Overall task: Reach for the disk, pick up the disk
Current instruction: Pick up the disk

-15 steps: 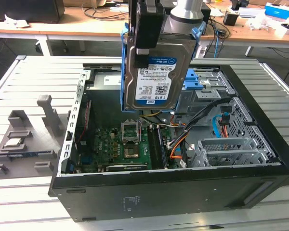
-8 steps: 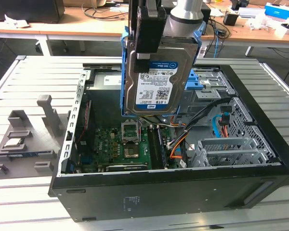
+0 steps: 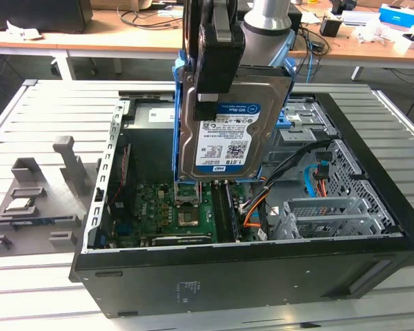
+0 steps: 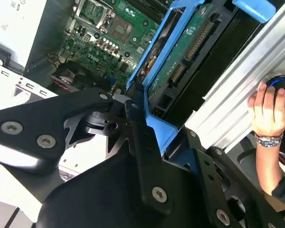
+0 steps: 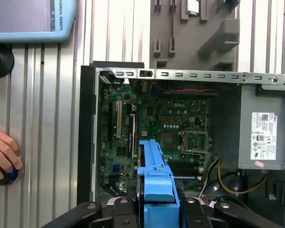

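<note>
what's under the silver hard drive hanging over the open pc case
The gripper holds the silver hard drive with blue side rails above the open black computer case. Below lies the green motherboard with its processor socket; the drive covers the case's middle bay.

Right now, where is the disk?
In the exterior view the disk hangs upright in the hand, lifted above the open computer case, over its motherboard.

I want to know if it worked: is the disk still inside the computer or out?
Out. The tool holds the disk upright above the open computer.
</note>
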Tool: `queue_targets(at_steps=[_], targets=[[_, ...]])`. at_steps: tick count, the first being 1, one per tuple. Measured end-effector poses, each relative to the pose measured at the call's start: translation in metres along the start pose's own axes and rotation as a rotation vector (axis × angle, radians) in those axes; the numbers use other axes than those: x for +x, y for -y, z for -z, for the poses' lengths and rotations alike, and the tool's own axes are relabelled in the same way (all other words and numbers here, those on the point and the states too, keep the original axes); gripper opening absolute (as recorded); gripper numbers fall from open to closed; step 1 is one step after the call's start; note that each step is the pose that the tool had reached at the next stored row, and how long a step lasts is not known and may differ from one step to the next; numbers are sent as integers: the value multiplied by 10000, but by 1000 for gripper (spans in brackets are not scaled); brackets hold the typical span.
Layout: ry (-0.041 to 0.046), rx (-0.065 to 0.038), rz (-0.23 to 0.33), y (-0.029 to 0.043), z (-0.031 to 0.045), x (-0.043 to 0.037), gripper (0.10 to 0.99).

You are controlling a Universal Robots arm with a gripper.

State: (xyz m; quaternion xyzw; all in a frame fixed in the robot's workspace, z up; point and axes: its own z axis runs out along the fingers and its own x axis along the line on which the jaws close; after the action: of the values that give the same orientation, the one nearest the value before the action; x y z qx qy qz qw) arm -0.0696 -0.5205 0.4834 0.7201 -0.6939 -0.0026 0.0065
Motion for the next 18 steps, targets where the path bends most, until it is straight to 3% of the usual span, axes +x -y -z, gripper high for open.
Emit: queue_targets(at_steps=[9, 15, 18], targets=[[-1, -1, 0, -7, -6, 180, 373], [-1, 0, 1, -13, -10, 344, 373], [-3, -1, 1, -17, -12, 469, 373]])
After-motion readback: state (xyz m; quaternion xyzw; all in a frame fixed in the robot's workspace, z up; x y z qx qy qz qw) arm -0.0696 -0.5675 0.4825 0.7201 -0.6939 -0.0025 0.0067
